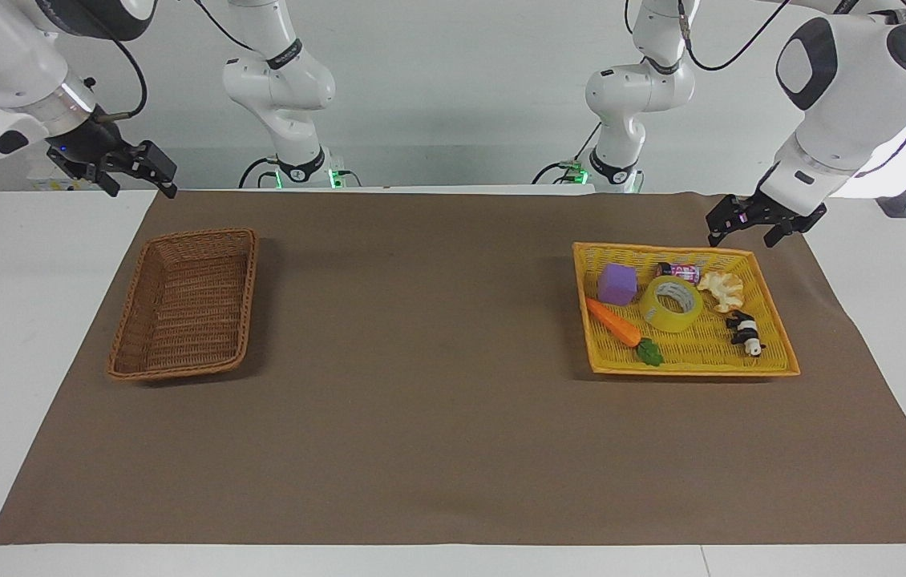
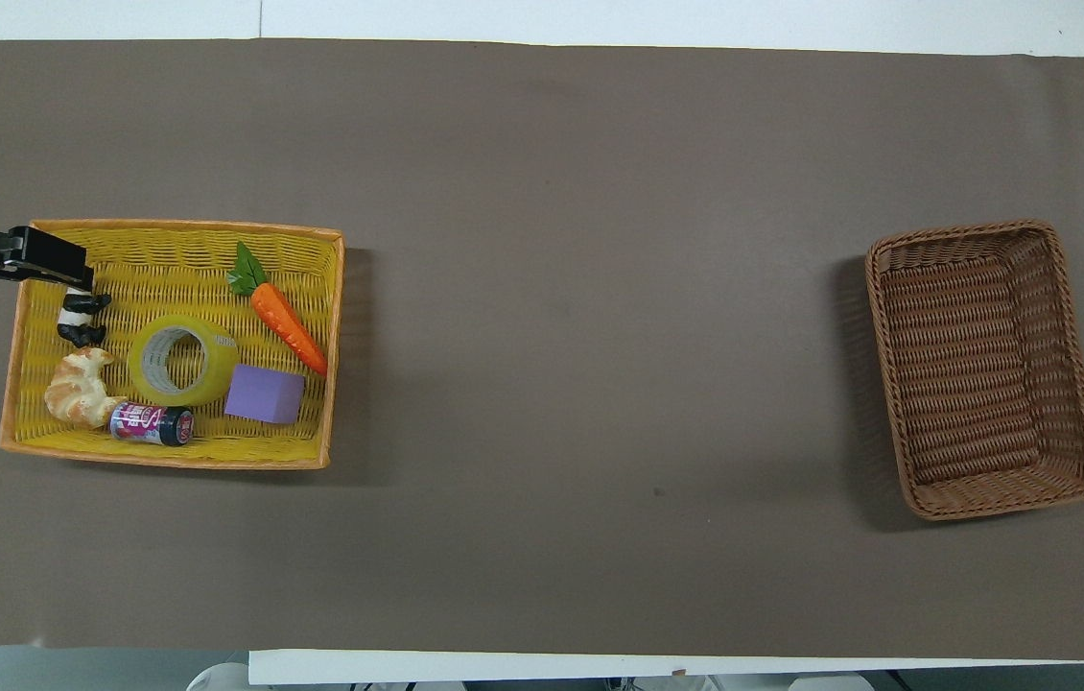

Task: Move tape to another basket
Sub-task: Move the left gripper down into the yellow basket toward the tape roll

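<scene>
Facing view: left gripper [image 1: 751,228] raised, jaws wide, empty, over yellow tray's [image 1: 774,324] robot-side corner, tape [image 1: 671,304] untouched

Carrot [image 1: 614,322], cube [image 1: 617,283], croissant [image 1: 722,289], panda [image 1: 744,331].

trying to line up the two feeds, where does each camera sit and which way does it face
Facing view: high across the table, looking at the robots; both arms show in part, the left gripper open above the yellow basket, the right gripper open, waiting by the brown basket.
Overhead view: above the robots' end, looking steeply down; only gripper tips show at the edges.
Shared: both baskets, the tape lying among the toys, half a turn apart.
</scene>
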{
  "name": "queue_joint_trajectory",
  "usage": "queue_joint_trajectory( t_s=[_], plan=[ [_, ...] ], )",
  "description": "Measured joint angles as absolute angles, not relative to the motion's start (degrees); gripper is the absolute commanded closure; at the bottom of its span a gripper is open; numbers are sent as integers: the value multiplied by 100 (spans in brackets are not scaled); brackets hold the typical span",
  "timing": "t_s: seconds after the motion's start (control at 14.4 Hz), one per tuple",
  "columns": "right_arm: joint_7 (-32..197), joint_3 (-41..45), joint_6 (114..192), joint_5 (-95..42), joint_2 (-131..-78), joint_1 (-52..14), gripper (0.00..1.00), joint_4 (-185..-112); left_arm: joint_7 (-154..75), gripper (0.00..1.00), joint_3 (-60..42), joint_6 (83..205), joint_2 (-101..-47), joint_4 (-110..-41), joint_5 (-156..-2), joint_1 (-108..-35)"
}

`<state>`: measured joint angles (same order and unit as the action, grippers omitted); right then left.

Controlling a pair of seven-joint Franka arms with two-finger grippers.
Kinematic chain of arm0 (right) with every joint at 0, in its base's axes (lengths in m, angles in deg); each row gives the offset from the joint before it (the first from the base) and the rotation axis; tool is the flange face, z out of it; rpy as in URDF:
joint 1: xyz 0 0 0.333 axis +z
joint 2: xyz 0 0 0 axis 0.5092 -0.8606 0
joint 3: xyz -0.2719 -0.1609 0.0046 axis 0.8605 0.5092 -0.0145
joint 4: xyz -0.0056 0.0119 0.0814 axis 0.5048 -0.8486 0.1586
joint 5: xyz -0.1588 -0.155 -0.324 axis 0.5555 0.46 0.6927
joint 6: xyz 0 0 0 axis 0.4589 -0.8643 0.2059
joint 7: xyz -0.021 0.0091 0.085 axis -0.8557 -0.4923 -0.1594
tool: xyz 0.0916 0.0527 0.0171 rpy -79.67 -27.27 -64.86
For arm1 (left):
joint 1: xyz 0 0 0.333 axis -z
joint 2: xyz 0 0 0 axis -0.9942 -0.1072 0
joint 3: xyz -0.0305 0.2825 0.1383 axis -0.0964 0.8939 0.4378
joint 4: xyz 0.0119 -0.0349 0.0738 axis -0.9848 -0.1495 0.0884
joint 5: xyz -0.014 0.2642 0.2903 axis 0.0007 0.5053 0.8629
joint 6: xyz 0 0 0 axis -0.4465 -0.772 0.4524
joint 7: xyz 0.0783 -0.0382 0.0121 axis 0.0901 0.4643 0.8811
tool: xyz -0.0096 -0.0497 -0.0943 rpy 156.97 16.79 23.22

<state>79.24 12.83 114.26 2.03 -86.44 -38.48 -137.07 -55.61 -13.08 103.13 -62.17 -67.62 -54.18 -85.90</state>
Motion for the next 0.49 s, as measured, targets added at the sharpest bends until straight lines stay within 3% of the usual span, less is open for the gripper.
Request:
queue_joint_trajectory(
  t_s=[0.49],
  plan=[
    [7924, 1283, 11426, 203, -8644, -3848, 1, -13707, -5618, 1, -1252, 11680, -5917, -8605, -5418, -8901]
  ],
)
